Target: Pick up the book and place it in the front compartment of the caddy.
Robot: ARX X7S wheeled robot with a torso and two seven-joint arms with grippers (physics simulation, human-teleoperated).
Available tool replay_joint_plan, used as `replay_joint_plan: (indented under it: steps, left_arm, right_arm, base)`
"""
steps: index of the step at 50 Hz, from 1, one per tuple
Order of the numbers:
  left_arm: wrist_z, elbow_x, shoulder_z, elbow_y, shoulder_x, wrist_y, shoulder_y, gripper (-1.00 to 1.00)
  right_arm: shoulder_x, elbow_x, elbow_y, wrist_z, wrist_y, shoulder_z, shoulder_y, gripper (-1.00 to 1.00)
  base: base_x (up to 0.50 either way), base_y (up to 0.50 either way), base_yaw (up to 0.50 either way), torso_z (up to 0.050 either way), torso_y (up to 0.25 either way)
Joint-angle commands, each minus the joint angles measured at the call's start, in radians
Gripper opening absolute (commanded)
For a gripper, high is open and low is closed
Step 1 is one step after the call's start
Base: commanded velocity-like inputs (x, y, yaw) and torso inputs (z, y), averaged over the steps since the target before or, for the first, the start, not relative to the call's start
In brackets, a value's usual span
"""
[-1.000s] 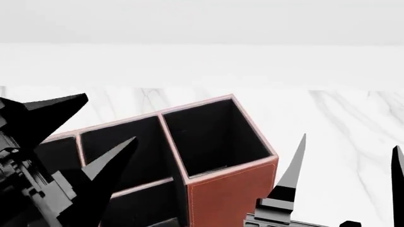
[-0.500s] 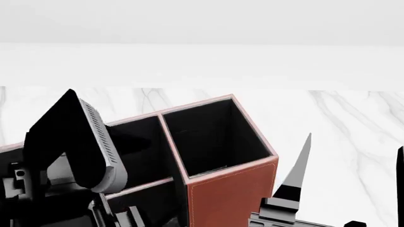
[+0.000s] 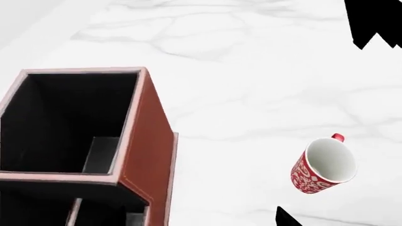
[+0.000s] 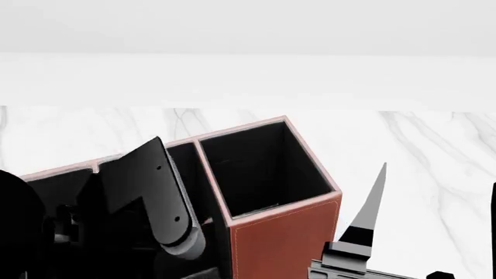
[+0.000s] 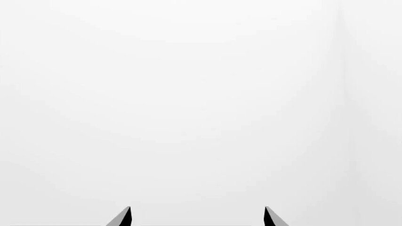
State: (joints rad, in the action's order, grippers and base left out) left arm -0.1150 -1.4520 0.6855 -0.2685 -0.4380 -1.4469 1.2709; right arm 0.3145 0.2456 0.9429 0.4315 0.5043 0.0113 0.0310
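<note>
Head and left wrist views above the caddy [image 4: 283, 232] [image 3: 148, 146].

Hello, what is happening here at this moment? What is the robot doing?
The left arm is over the reddish-brown caddy on the marble table. Its wrist camera looks down into the black-lined compartments, where a flat dark panel, maybe the book, stands in the deep one. A red-and-white mug stands apart on the table. The left gripper is open and holds nothing. The right gripper is open too and points at a blank wall.

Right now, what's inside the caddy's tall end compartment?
The caddy shows black lining in that compartment and a grey slab against its inner wall, possibly a divider or the book; cannot tell. The floor's near part is hidden by the rim. The mug stands outside on the marble.
</note>
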Motion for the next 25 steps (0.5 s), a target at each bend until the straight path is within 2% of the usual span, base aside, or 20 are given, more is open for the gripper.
replay_joint_plan:
  steps: [1,10,13,25]
  left_arm:
    - [-0.02,-0.057,0.041,0.05,0.023,-0.025,0.009,1.0]
    - [-0.022,-0.036,0.101,0.055,0.03,-0.02,-0.023,1.0]
    - [-0.06,-0.07,0.1,0.072,0.037,-0.02,-0.036,1.0]
    - [-0.049,-0.019,0.191,0.048,0.025,-0.02,-0.077,1.0]
  right_arm:
    - [0.007,0.002,-0.004,0.009,-0.002,0.011,0.002,1.0]
    - [0.012,0.005,-0.007,0.015,-0.009,0.013,-0.002,1.0]
    - [0.014,0.006,-0.001,0.021,-0.002,0.012,0.0,1.0]
    - [0.022,0.009,-0.007,0.027,-0.01,0.02,-0.002,1.0]
  base:
    - [0.0,0.0,0.0,0.0,0.0]
    - [0.0,0.0,0.0,0.0,0.0]
    - [0.0,0.0,0.0,0.0,0.0]
    - [0.0,0.0,0.0,0.0,0.0]
